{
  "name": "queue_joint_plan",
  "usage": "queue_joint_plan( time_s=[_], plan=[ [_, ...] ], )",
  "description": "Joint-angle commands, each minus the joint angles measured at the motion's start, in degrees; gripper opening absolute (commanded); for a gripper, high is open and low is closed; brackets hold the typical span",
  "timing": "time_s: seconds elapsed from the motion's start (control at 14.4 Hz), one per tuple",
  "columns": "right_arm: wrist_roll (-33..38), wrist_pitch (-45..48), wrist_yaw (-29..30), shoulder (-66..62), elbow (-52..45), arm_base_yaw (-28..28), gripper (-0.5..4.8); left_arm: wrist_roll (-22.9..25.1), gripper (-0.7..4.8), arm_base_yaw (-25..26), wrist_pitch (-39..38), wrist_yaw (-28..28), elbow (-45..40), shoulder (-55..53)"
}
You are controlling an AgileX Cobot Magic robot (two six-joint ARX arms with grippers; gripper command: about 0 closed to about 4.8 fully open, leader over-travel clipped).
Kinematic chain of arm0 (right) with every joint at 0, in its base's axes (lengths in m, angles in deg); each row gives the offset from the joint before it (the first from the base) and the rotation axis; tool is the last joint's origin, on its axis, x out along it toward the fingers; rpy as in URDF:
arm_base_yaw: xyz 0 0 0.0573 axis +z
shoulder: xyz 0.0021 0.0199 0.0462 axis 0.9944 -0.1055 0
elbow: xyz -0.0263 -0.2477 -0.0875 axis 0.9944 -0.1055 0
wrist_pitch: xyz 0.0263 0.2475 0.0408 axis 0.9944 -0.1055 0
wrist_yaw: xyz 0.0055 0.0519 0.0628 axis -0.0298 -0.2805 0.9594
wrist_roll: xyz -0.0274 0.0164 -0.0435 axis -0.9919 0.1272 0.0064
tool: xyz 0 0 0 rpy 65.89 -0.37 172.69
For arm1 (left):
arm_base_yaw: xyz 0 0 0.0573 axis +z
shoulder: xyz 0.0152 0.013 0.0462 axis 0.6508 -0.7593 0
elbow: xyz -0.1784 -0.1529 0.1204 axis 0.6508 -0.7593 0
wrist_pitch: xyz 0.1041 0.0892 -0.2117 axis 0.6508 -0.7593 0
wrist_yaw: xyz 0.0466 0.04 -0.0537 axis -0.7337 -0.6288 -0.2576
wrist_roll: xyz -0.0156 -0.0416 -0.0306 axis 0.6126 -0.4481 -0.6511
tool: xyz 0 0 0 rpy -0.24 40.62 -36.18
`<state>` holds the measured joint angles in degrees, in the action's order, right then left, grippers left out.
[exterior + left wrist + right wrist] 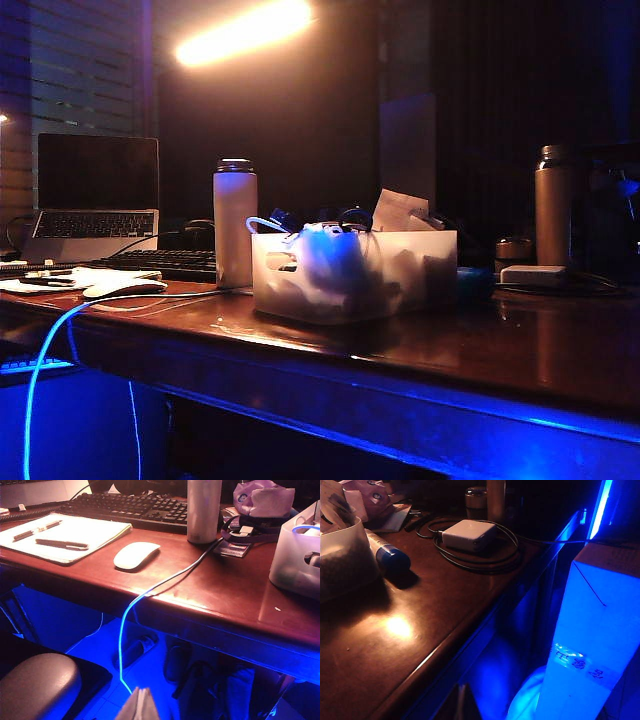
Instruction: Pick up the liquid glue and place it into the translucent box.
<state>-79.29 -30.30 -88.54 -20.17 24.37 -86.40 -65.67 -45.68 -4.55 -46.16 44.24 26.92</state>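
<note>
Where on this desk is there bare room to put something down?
Bare wood runs along the front edge: between the mouse and the box, and between the glue and the charger. It is crowded behind the box, around the keyboard and flask.

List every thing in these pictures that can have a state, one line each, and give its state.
liquid glue: lying on its side on the desk beside the translucent box, not picked up.
translucent box: upright, open-topped, already crowded with items.
white flask: upright, dark cap on.
laptop: lid open, screen dark.
left gripper: higher than the desk top, holding nothing, jaws shut.
right gripper: higher than the desk top, shut, empty.
</note>
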Motion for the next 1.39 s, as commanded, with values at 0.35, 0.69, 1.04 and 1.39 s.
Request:
queue_joint_plan(
  time_s=[0.35, 0.69, 1.04, 1.39],
  plan=[
    [0.7, 0.8, -0.1, 0.0, -0.2, 0.0, -0.01, -3.5, -0.06, 0.0, -0.2, 0.1, -0.2, 0.2],
    [7.6, 7.6, -1.1, -1.3, 8.3, 0.0, -0.01, -19.6, -0.05, 0.1, 8.6, -3.2, 14.9, -4.5],
    [4.7, 7.6, -6.4, -25.5, 30.7, 0.0, -0.01, -9.4, -0.06, 0.0, 0.4, 18.0, 50.7, -43.1],
    [-1.7, 4.5, -0.7, -54.7, 54.3, 0.0, -0.01, -1.2, -0.05, -3.1, -25.3, 37.4, 83.7, -72.4]
  ],
)
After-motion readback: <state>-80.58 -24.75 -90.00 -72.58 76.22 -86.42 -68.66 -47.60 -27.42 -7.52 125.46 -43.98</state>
